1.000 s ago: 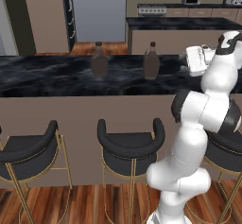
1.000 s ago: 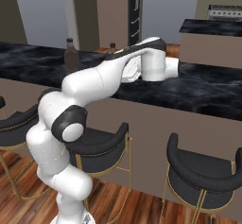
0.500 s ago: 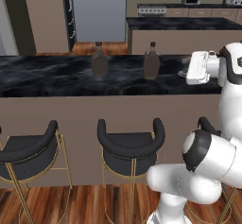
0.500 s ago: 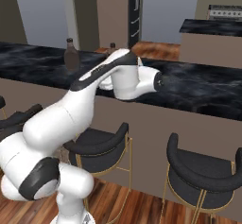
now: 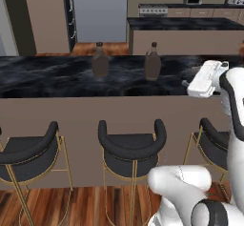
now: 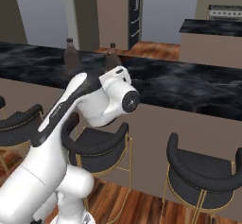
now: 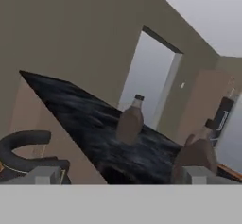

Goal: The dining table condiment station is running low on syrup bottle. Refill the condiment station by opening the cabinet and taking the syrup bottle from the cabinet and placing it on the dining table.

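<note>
2 brown bottles [image 5: 100,60] [image 5: 153,62] stand on the dining table [image 5: 57,77].

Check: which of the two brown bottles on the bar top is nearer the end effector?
The right-hand syrup bottle in the left base view, on the dining table. It stands closer to the open end effector than the other bottle further left.

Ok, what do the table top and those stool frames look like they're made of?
The dining table top looks like polished black marble: white veining and a soft sheen. The bar stools seem to have thin brass-coloured metal frames, judging by the golden rods, with black padded seats that could be leather or vinyl.
</note>
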